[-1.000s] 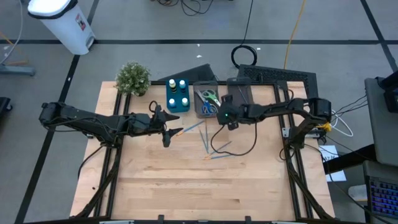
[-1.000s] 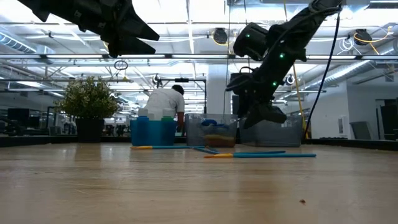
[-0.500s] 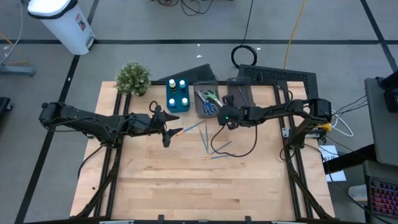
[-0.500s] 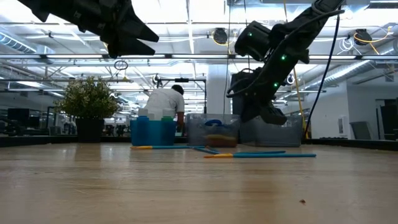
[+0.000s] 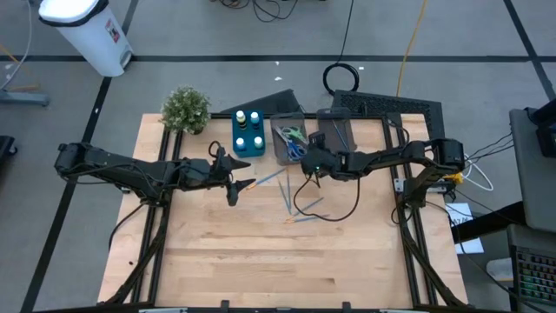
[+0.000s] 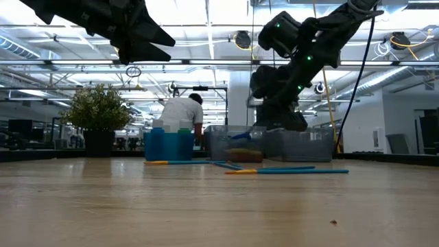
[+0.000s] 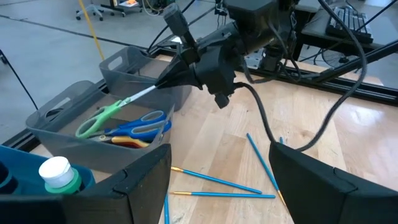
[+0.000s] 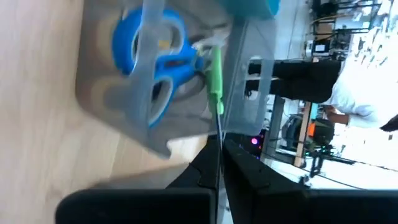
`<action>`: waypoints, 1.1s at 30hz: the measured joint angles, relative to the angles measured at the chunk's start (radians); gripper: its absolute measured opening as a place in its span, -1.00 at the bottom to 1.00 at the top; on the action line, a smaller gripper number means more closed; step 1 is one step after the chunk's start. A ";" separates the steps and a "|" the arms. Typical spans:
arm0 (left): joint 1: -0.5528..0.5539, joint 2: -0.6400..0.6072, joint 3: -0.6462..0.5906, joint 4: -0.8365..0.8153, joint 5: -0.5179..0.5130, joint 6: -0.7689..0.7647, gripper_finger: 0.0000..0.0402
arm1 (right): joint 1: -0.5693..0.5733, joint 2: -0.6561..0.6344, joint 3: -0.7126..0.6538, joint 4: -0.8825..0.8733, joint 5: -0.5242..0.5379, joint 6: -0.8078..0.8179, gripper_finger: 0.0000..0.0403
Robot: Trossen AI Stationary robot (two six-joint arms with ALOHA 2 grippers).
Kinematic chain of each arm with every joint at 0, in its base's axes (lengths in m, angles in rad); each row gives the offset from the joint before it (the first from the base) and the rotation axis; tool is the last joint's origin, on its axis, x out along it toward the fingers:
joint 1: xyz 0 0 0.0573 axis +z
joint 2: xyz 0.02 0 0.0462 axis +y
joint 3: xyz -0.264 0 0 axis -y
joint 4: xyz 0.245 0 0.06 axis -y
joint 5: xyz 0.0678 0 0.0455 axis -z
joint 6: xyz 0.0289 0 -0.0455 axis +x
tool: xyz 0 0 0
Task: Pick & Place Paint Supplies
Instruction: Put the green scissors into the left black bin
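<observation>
A wooden table (image 5: 261,261) seen from above, with two dark robot arms reaching in from either side. The landmark is the grey bin (image 5: 277,139) near the table's back edge.

The left arm waits well to the left of the grey bin. The left gripper (image 5: 233,195) hangs above the table with its fingers apart and nothing between them.

The right arm reaches to the grey bin's front right corner. A second ago the right gripper (image 7: 166,81) was spread wide and stood a little further from the bin. It has since edged closer and clenched. Its fingertips now pinch the thin metal blade of the green scissors (image 7: 102,118), whose handles rest inside the grey bin.

A blue bin (image 5: 234,144) stands just off the grey bin's left side. A small potted plant (image 5: 186,109) stands further left.

Blue scissors (image 7: 140,124) lie in the grey bin beside the green pair.

Several thin blue brushes (image 5: 291,196) lie loose on the table in front of the grey bin, some crossing one another.

Small bottles (image 5: 248,130) stand in the blue bin.

The fresh pinch suggests the green scissors are being lifted or nudged into place, though which cannot be told. The brushes appear to be the supplies not yet put away.
</observation>
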State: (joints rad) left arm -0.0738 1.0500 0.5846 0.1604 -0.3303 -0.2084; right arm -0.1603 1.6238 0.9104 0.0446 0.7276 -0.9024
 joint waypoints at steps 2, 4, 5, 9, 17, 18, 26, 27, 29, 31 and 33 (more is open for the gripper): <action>0.000 0.000 0.000 0.000 0.000 -0.001 0.36 | 0.001 0.000 0.000 0.016 -0.034 0.044 -0.99; 0.000 0.000 0.000 0.000 0.000 -0.002 0.36 | 0.001 0.000 0.000 0.023 -0.086 0.093 -0.99; 0.000 0.000 0.000 0.000 0.000 -0.002 0.36 | -0.001 0.000 0.000 0.029 -0.108 0.116 -0.99; 0.000 0.000 0.000 0.000 0.000 -0.002 0.36 | -0.010 0.000 0.000 0.057 -0.161 0.184 -0.98; 0.000 0.000 0.000 -0.002 0.000 -0.004 0.36 | -0.009 0.000 0.000 0.112 -0.209 0.253 -0.83; 0.000 0.000 0.000 -0.002 0.000 -0.004 0.36 | -0.009 0.000 0.000 0.108 -0.218 0.263 -0.78; 0.000 0.000 0.000 -0.002 0.000 -0.007 0.36 | -0.005 0.000 0.000 0.109 -0.230 0.287 -0.36; 0.000 0.000 0.000 -0.002 0.000 -0.008 0.36 | -0.002 0.000 0.000 0.109 -0.229 0.294 -0.32; 0.000 0.000 0.000 -0.002 0.000 -0.011 0.36 | 0.004 0.000 0.000 0.109 -0.228 0.303 -0.23; 0.000 0.000 0.000 -0.002 0.000 -0.011 0.36 | 0.010 0.000 0.000 0.109 -0.223 0.317 -0.16; 0.000 0.000 0.000 -0.002 0.000 -0.012 0.36 | 0.016 0.000 0.000 0.109 -0.190 0.326 -0.10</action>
State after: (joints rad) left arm -0.0734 1.0500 0.5846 0.1581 -0.3302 -0.2199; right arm -0.1443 1.6233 0.9108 0.1539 0.5373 -0.5762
